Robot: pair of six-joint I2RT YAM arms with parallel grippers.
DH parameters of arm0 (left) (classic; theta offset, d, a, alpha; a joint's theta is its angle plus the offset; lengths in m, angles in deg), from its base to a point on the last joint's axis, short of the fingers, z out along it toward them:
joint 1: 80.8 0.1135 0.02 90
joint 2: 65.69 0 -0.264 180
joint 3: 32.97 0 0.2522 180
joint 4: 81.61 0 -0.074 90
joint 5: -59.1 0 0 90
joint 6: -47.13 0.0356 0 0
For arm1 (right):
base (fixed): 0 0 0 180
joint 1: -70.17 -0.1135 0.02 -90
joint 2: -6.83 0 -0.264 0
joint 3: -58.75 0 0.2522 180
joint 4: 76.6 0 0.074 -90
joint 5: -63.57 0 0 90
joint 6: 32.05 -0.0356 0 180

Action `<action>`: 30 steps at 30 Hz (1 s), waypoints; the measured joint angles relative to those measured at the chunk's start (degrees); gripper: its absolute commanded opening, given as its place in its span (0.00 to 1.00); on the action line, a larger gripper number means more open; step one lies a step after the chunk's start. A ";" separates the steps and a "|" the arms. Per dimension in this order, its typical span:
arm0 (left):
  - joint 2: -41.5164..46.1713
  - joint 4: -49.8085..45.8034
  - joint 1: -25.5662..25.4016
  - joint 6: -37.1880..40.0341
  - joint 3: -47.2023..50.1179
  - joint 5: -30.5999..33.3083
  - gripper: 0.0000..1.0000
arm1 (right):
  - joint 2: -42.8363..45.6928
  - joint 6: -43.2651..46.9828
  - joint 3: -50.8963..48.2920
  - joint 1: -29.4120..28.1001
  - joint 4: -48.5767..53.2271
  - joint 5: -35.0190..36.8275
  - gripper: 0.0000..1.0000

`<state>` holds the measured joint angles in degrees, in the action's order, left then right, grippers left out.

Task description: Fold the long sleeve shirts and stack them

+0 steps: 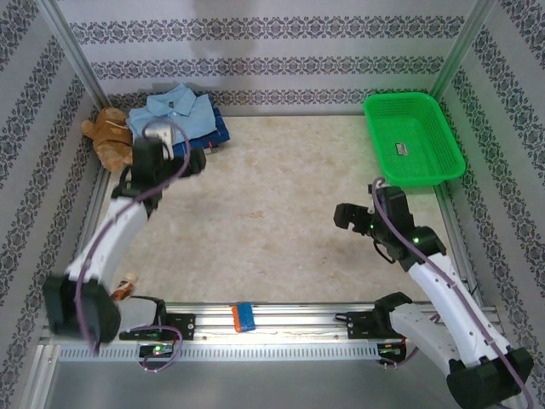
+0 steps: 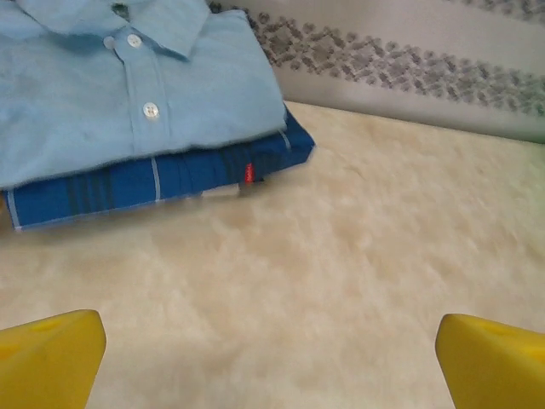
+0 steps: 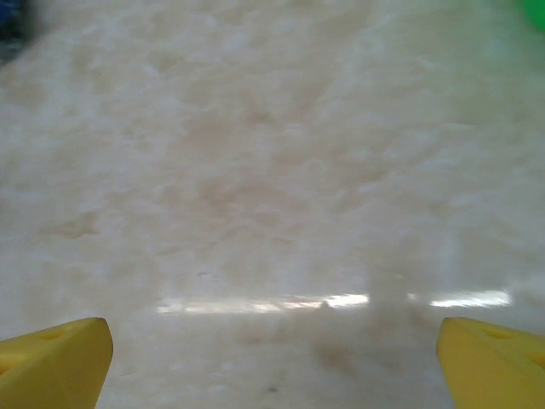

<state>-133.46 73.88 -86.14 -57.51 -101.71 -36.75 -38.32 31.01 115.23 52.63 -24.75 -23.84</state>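
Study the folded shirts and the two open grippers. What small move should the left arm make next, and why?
Probably ease the left gripper back toward its base. The light blue shirt lies folded on top of the dark blue plaid shirt, and the right gripper, like the left, stands open and empty, so no fold seems left to do.

- The left arm [image 1: 119,230] stretches forward from its base with the elbow bent and the wrist turned to its right.
- The left gripper [image 1: 189,162] is spread wide and empty, the yellow left fingertips [image 2: 51,358] far apart.
- The right arm [image 1: 434,281] leans forward and inward, with the forearm low.
- The right gripper [image 1: 347,216] points to its left, spread wide and empty, the yellow right fingertips [image 3: 55,362] far apart.
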 measured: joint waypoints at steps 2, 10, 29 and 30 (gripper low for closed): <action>9.60 2.84 0.04 1.33 8.66 3.04 1.00 | 3.65 1.49 -4.02 0.55 -1.55 3.82 0.98; 12.98 14.62 2.89 8.46 23.06 12.33 1.00 | 8.15 8.15 -19.54 2.64 -20.06 15.04 0.98; -23.37 66.71 5.03 14.53 37.48 2.54 0.99 | -16.22 21.90 -37.42 19.52 -77.22 9.68 0.98; -23.37 67.12 5.20 14.62 37.44 1.97 0.99 | -20.11 21.68 -36.54 19.78 -79.56 8.52 0.98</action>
<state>-156.82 141.01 -80.94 -42.89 -64.27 -34.78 -58.43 52.70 78.68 72.41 -104.31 -15.31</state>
